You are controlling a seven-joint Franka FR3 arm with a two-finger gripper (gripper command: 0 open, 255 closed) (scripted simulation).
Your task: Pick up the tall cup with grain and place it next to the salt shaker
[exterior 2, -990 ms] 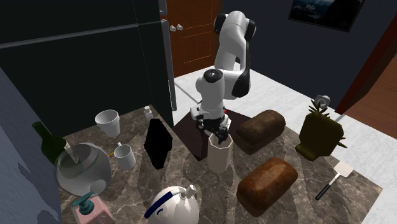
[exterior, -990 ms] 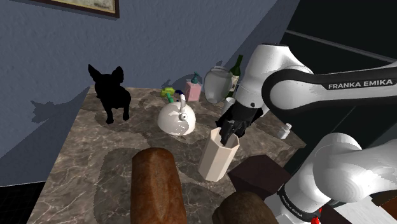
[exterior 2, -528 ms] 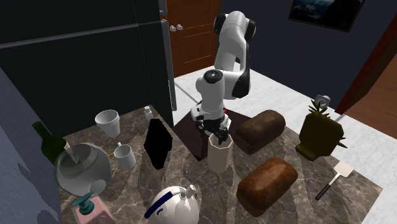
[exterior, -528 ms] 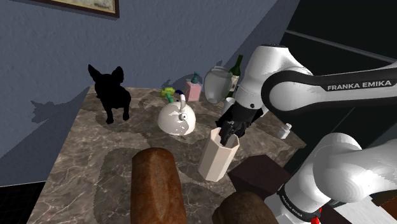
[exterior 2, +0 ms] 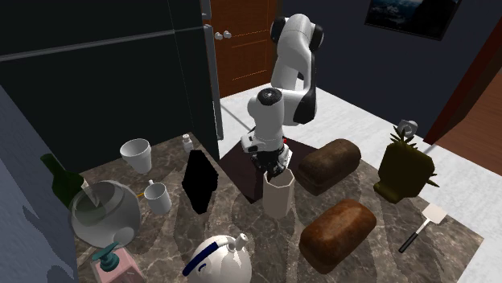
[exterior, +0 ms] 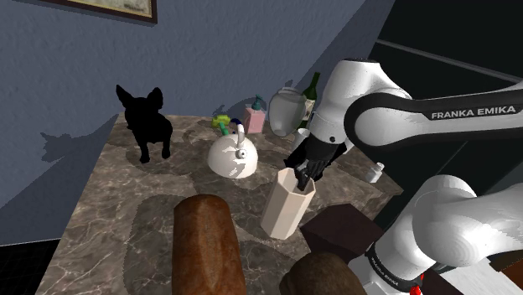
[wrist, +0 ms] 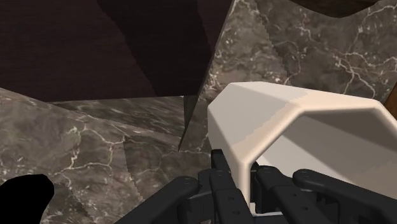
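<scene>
Fingers (wrist: 221, 173) of your gripper (exterior: 302, 173) are pinching the rim wall of the pale tall cup (exterior: 287, 208) (one inside, one outside). It is standing upright near the table's (exterior: 109, 209) edge by the stand (exterior: 339, 228), apart from the salt shaker (exterior: 375, 173).

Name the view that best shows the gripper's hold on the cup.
The wrist view: the gripper straddles the wall of the cup, one finger inside, one outside, seemingly clasping it. The shoulder and second exterior views show the whole cup upright on the table, gripper at its rim.
</scene>
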